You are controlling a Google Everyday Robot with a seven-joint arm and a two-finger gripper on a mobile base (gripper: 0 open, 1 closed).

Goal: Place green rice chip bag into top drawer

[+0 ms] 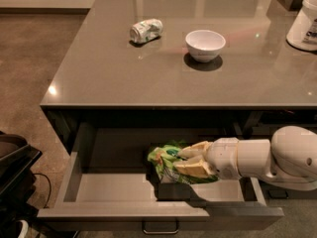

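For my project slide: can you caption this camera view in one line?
The pincer holds the green rice chip bag inside the open top drawer, below a counter with bowl and can.

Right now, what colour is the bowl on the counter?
White bowl, camera view; the gripper holds the green rice chip bag over the top drawer.

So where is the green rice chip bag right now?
In the camera view, the green rice chip bag is pinched in the gripper, which reaches in from the right, over the open top drawer, right of centre.
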